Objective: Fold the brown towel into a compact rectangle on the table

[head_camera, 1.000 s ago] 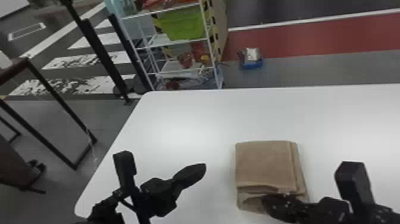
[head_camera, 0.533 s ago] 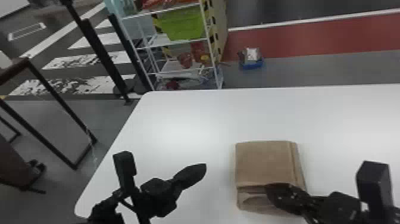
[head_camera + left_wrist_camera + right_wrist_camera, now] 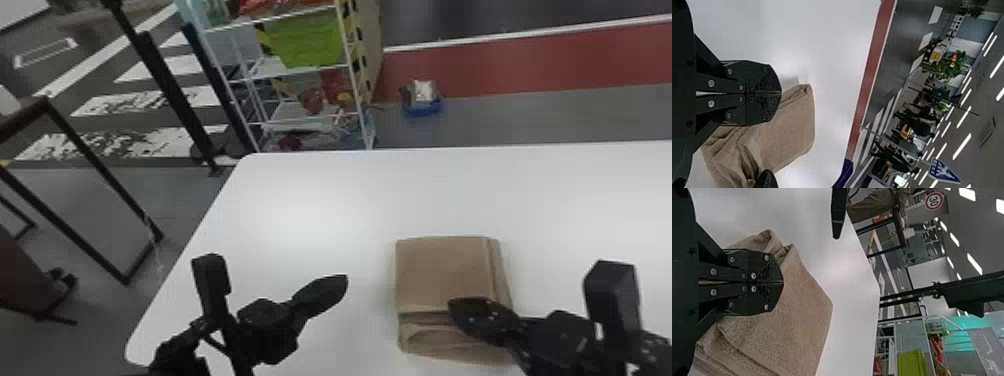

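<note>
Head view: showing the brown towel (image 3: 442, 275) lying on the bench (image 3: 310, 200), folding looking mostly done, leaving a lower layer jutting out nearest the robot, probably needing only tidying. Left wrist view: showing the left tool (image 3: 781, 93) holding its fingers together. Right wrist view: showing the right tool (image 3: 783, 282) doing likewise, apparently clamping nothing.

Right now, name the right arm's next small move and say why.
I'd probably ease the right gripper clear to the right: its shut fingers extend over the near part of the brown towel, which already lies as a rough rectangle.
</note>
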Controlling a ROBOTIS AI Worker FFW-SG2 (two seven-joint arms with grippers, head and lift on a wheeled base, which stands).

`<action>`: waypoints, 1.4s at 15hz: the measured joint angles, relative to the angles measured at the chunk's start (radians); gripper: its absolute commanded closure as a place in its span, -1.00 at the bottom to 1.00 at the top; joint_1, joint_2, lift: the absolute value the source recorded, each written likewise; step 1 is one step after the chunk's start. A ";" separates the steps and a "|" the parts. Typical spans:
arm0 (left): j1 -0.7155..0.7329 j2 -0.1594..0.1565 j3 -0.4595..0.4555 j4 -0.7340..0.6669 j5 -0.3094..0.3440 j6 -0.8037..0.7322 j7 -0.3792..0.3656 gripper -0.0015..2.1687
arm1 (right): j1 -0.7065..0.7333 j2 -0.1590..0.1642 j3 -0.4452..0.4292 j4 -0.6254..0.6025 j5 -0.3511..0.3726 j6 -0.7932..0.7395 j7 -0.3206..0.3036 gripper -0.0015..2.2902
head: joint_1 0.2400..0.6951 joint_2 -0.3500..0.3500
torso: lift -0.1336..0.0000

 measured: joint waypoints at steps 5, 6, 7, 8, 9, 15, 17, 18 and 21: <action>-0.006 0.000 0.000 0.004 -0.003 0.000 -0.001 0.58 | 0.014 -0.005 0.027 0.011 0.006 -0.009 0.014 0.68 | 1.00 1.00 | -0.85; -0.006 0.000 0.000 0.004 -0.002 0.000 -0.002 0.58 | 0.018 -0.007 0.025 0.015 0.008 -0.010 0.014 0.68 | 1.00 1.00 | -0.85; -0.006 0.000 0.000 0.004 -0.002 0.000 -0.002 0.58 | 0.025 -0.008 0.023 0.017 0.008 -0.014 0.016 0.68 | 1.00 1.00 | -0.85; -0.006 0.000 -0.001 0.004 -0.002 0.000 -0.001 0.58 | 0.035 -0.009 0.022 0.018 0.008 -0.022 0.018 0.68 | 1.00 1.00 | -0.85; -0.006 0.000 -0.002 0.004 -0.002 0.000 0.000 0.58 | 0.045 -0.009 0.022 0.018 0.007 -0.030 0.018 0.68 | 1.00 1.00 | -0.85; -0.002 0.000 -0.004 0.006 -0.001 0.000 -0.007 0.58 | 0.073 -0.010 0.023 0.052 0.005 -0.073 0.001 0.68 | 1.00 1.00 | -0.85; 0.003 0.000 -0.003 0.004 0.000 0.000 -0.008 0.58 | 0.064 -0.009 0.022 0.083 0.005 -0.084 -0.003 0.68 | 1.00 1.00 | -0.85; 0.005 0.000 -0.003 0.003 0.001 0.000 -0.009 0.58 | 0.061 -0.008 0.023 0.096 0.005 -0.091 -0.004 0.68 | 1.00 1.00 | -0.85; 0.008 0.000 -0.003 0.001 0.002 0.000 -0.012 0.58 | 0.068 -0.006 0.023 0.109 -0.007 -0.121 -0.006 0.68 | 1.00 1.00 | -0.85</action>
